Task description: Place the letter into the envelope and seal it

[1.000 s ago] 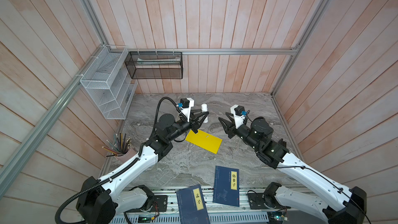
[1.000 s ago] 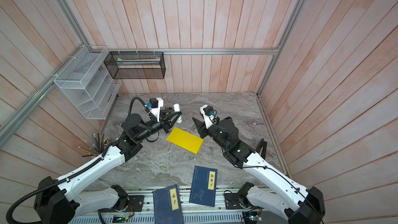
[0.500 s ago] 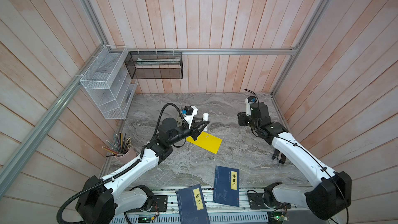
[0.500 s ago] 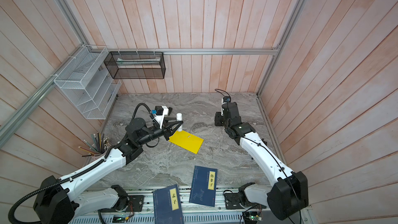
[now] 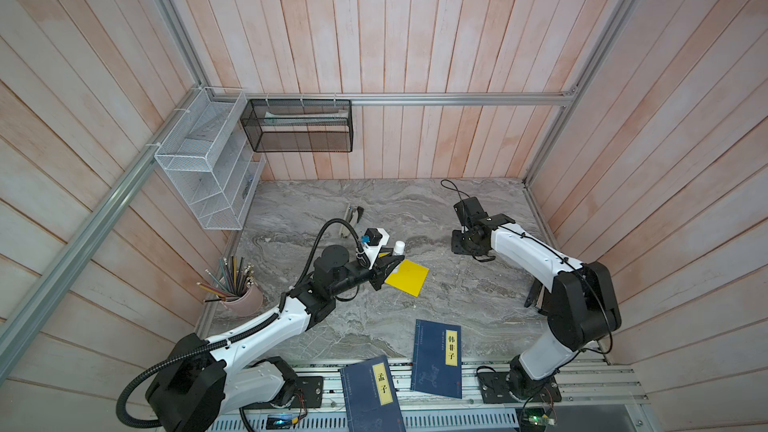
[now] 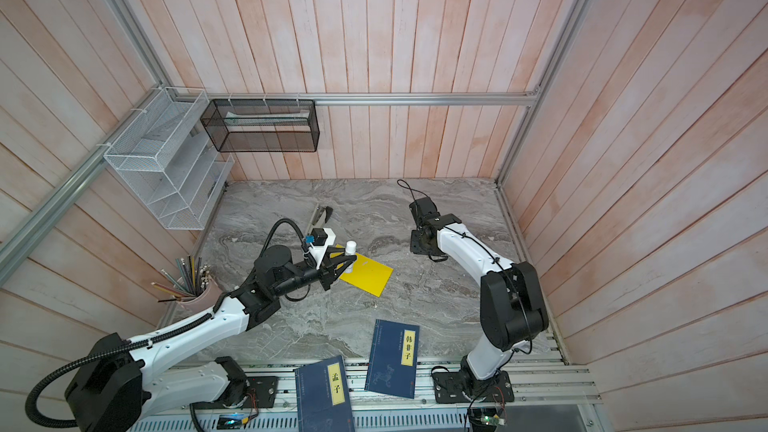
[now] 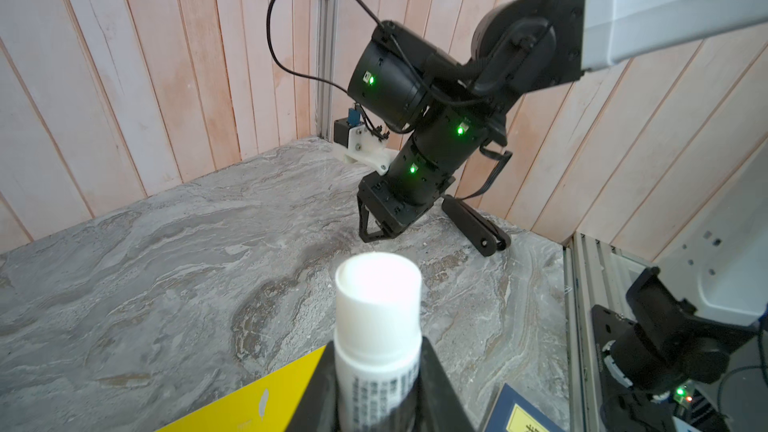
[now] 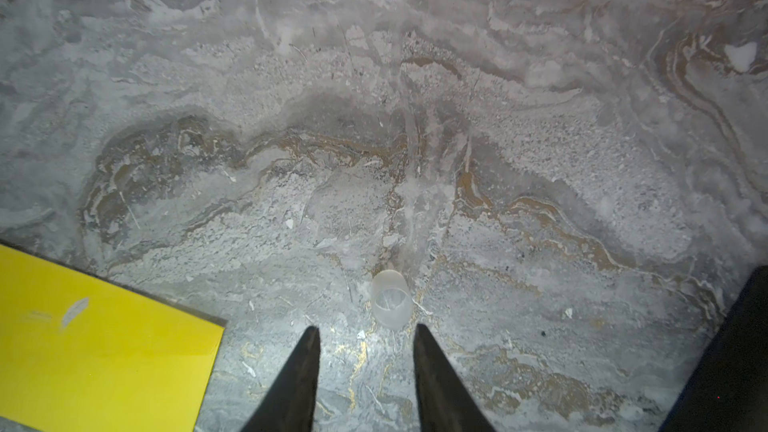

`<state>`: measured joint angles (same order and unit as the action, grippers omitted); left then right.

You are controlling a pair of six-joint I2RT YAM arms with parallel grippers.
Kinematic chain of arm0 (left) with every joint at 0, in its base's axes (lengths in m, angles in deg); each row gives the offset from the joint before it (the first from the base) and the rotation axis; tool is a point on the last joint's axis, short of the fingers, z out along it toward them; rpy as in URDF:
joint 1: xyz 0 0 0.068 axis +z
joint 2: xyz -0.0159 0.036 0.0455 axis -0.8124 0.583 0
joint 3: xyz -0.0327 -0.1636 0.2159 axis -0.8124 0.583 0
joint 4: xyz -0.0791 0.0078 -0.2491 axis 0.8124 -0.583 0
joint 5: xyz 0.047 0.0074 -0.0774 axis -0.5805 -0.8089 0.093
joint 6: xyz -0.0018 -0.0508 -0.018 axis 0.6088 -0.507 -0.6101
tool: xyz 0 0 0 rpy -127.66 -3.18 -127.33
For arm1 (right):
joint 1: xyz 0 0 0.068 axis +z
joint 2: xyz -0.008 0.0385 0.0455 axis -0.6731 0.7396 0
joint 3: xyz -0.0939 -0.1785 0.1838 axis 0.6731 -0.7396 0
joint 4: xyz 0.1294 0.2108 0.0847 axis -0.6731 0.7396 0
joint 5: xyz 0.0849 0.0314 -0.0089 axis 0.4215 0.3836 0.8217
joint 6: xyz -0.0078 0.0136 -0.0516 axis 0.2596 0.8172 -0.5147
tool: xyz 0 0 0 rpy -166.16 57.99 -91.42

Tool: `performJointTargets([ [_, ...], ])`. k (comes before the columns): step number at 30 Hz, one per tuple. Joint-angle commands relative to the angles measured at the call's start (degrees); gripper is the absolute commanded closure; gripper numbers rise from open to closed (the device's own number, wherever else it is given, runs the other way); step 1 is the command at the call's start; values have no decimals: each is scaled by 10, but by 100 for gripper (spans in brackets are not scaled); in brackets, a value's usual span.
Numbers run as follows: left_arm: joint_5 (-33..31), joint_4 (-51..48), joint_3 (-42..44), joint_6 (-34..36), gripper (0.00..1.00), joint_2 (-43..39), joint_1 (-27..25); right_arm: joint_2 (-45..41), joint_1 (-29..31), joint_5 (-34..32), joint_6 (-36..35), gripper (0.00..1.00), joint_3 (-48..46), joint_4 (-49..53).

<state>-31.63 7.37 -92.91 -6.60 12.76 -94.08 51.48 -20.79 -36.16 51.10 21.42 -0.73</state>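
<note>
A flat yellow paper envelope (image 5: pixel 410 278) is laid centrally on the grey marble-patterned tabletop (image 5: pixel 415 209), with a white plastic glue stick (image 7: pixel 378 317) held by the left gripper (image 5: pixel 392 265) over its rear left part and a translucent plastic cap (image 8: pixel 391 304) set to its right, just before the right gripper (image 8: pixel 368 328). A dark blue paper-covered book (image 5: pixel 372 392) and a second dark blue book (image 5: pixel 436 359) right of it are placed overhanging the front edge.

Marble table (image 5: pixel 457 301), yellow envelope (image 5: pixel 409 278), blue books (image 5: pixel 434 361), perhaps a cap (image 8: pixel 390 305)
</note>
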Motion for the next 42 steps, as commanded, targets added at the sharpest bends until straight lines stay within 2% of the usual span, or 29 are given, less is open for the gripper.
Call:
performJointTargets([
  [1, -13, 47, 14, 36, 100, 7, -3, 14, -7, -20, 18, 61, 25, 50],
  [15, -22, 81, 15, 68, 100, 54, -8, 45, -26, -15, 22, 61, 40, 78],
  [22, -22, 86, 14, 69, 100, 64, -14, 72, -28, -6, 27, 68, 54, 89],
  [35, -26, 90, 19, 69, 100, 64, -16, 109, -32, 26, 26, 63, 48, 90],
  [42, -27, 92, 18, 69, 100, 65, -17, 115, -39, 56, 22, 63, 35, 80],
])
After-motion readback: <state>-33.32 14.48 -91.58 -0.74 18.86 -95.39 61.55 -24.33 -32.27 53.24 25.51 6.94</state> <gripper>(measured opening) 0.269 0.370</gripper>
